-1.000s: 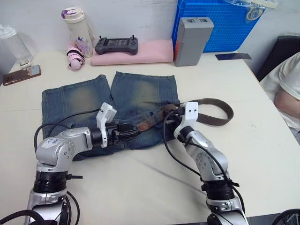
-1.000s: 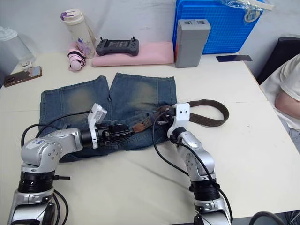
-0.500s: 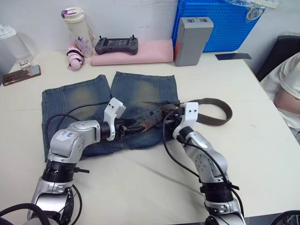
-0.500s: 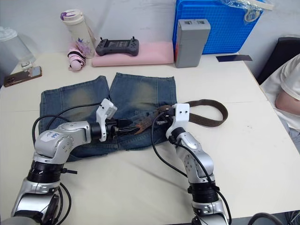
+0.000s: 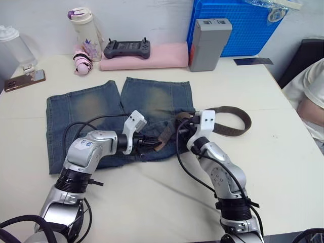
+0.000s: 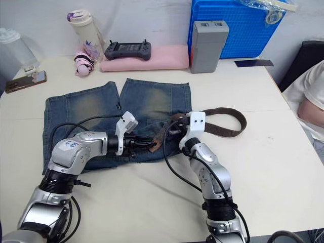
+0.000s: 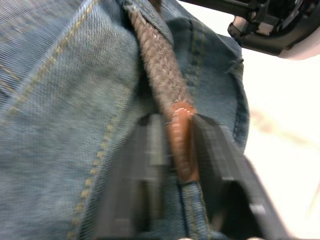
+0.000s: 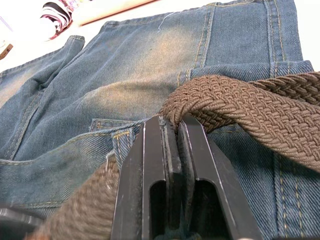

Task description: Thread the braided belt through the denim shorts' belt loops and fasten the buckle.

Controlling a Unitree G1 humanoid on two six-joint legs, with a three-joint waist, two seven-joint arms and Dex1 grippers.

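The denim shorts (image 5: 86, 109) lie flat on the white table, waistband toward me. The braided belt (image 5: 238, 126) loops out on the table to the right and runs back left across the waistband. My left gripper (image 5: 154, 143) is at the waistband's middle, shut on the belt's tan leather tip (image 7: 181, 145). In the left wrist view the belt comes out from under a fold of denim just beyond the tip. My right gripper (image 5: 181, 129) is shut on the belt (image 8: 240, 107), which twists at its fingertips. The buckle is hidden, and I cannot pick out the belt loops.
At the back stand a pink folded cloth (image 5: 152, 54) with a game controller (image 5: 126, 49) on it, a grey box (image 5: 208, 43), a blue crate (image 5: 238, 25) and a bottle (image 5: 83, 30). A phone (image 5: 23, 81) lies far left. A person (image 5: 309, 96) sits at the right edge.
My left gripper has moved right along the waistband to the belt's tan tip and closed on it. The right arm has stayed where it was.
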